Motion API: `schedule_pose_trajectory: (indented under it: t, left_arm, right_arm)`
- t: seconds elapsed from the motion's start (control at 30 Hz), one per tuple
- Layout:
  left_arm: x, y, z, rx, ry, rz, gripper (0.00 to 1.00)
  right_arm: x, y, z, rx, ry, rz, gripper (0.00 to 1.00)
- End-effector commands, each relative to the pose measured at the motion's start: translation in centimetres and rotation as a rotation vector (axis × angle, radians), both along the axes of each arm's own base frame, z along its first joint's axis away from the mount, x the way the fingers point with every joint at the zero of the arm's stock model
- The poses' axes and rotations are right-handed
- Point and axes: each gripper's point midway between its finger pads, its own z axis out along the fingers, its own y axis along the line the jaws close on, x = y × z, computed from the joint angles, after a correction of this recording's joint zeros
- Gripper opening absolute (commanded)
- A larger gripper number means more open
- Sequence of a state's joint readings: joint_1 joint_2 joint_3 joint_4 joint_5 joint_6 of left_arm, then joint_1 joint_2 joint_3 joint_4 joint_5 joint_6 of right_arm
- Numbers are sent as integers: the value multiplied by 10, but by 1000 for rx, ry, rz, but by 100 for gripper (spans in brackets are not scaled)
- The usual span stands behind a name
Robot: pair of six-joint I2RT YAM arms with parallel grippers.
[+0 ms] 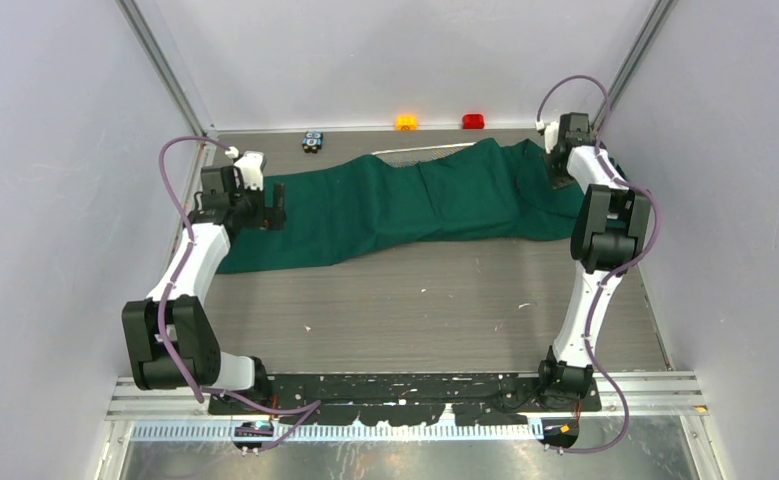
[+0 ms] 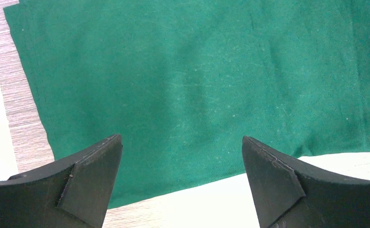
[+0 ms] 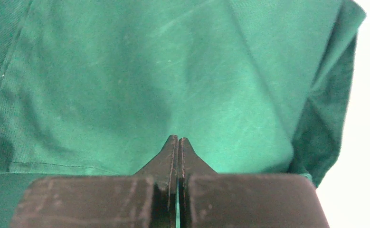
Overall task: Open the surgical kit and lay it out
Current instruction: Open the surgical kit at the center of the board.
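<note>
green cloth wrap (image 1: 405,205), long axis left-right

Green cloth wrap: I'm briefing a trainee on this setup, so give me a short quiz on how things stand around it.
1. True or false: the left gripper is shut.
2. Which fills both wrist views? A) green cloth B) mesh tray C) scissors
3. How many small blocks sit along the table's far edge?
Key: 1 false, it is open; 2 A; 3 three.

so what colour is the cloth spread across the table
The cloth is plain dark green, clearest in the left wrist view.
</note>
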State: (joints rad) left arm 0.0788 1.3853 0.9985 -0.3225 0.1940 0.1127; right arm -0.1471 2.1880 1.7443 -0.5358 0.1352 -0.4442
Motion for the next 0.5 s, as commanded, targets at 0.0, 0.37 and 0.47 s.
schedule_pose_trajectory:
  t: [0.0, 0.37, 0.47]
  left_arm:
    - [14, 1, 18, 18, -58, -9, 100]
    - [18, 1, 20, 12, -51, -6, 100]
    - [18, 0, 22, 13, -54, -7, 100]
  right_arm:
    - [14, -8, 39, 10, -79, -22, 0]
    - [-2, 69, 35, 261, -31, 222, 50]
    - [-3, 76, 32, 287, -18, 256, 51]
